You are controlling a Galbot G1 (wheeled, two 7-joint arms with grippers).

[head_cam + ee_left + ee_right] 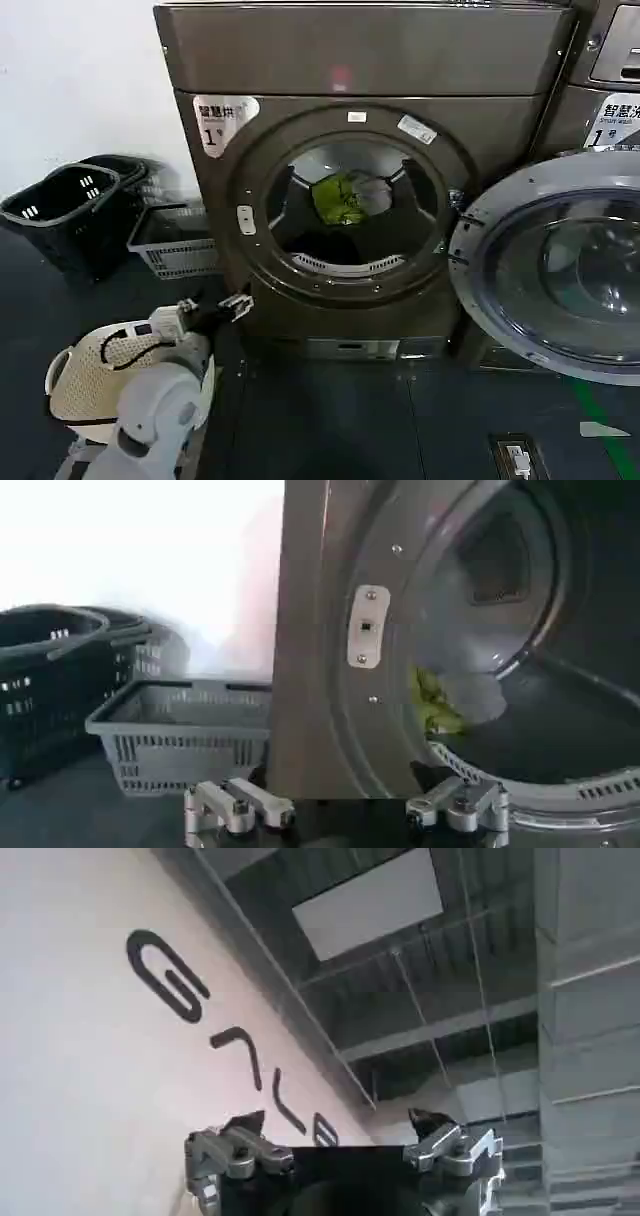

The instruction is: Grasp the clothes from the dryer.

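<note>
The bronze-grey dryer [200, 200] stands ahead with its round door [545, 275] swung open to the right. Inside the drum lie the clothes [345, 198]: a yellow-green bundle with a whitish piece beside it and dark fabric below. In the left wrist view the clothes [432, 702] show past the porthole rim. My left gripper [236, 306] hovers low at the dryer's lower left corner, outside the drum, open and empty; its fingers [248, 805] frame the front panel. My right gripper [340, 1138] is open, pointing up at a ceiling and a lettered wall.
Left of the dryer sit a grey slatted basket [172, 240] and two black baskets [70, 210]. A second machine [612, 90] stands at the right behind the open door. A cream woven basket [95, 375] sits by my left arm. The dark floor ahead is open.
</note>
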